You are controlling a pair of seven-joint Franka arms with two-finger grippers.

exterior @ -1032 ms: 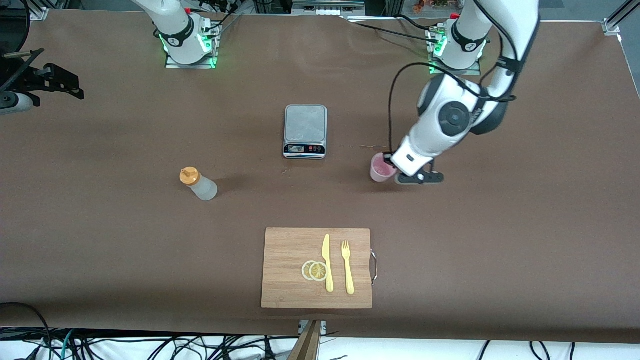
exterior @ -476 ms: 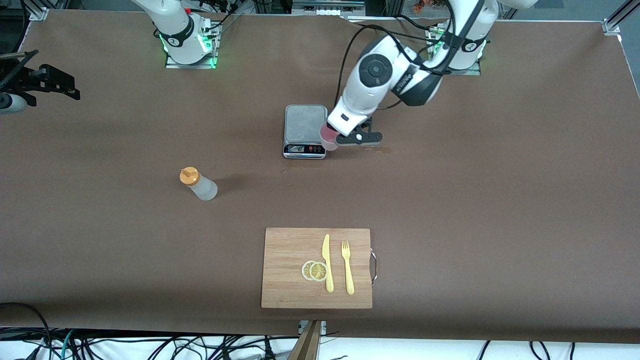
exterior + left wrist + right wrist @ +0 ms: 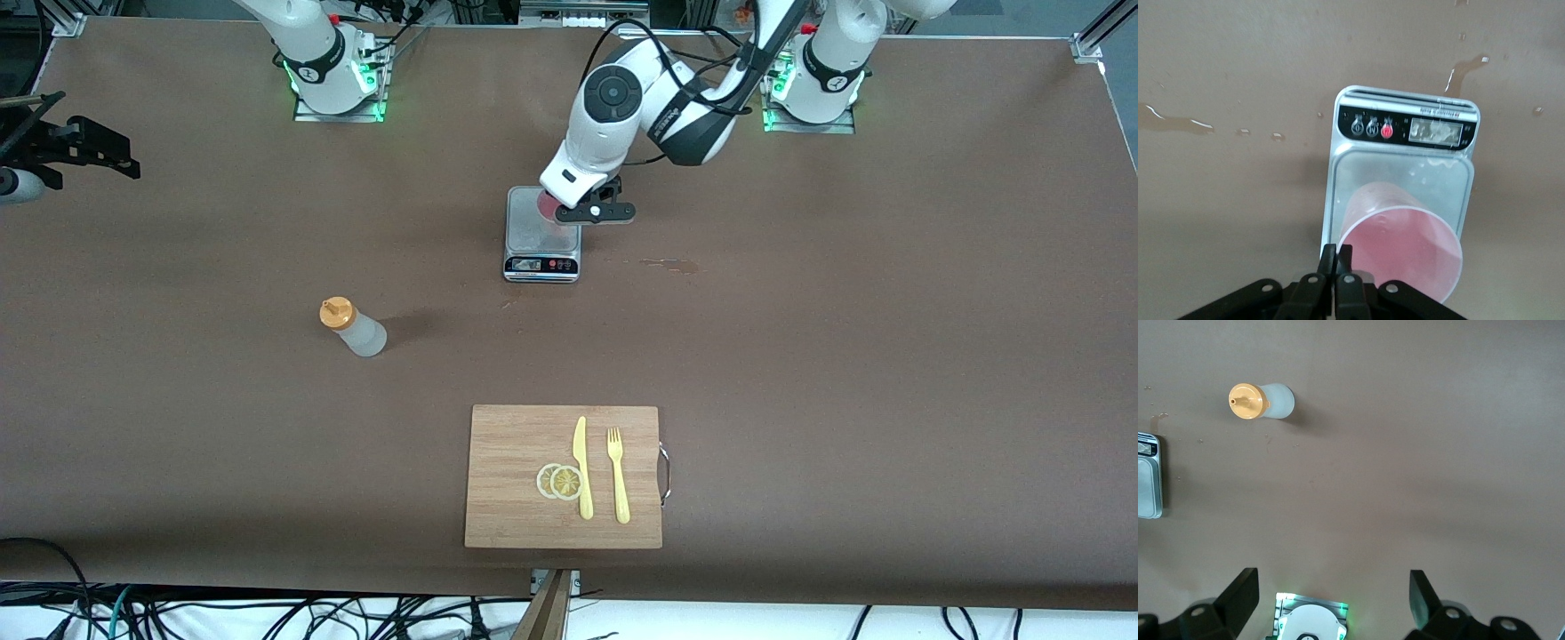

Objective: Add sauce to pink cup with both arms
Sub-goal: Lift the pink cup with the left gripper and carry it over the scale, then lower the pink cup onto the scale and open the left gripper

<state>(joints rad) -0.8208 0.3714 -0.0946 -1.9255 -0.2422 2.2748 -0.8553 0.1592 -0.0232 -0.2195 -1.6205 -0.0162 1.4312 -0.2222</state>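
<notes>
The left gripper (image 3: pixel 1336 263) has its fingers pinched on the rim of the pink cup (image 3: pixel 1405 247), holding it over the scale (image 3: pixel 1405 167). The right gripper (image 3: pixel 1331 587) waits with fingers wide apart, up high, well apart from the sauce (image 3: pixel 352 327) standing on the table (image 3: pixel 889 356).

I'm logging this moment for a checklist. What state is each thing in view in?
pink cup: held at its rim over the kitchen scale's plate, empty.
left end effector: shut on the pink cup.
right end effector: open, waiting high over the table, holding nothing.
sauce bottle: upright on the table, orange cap on, untouched.
kitchen scale: on the table, display facing the front camera.
</notes>
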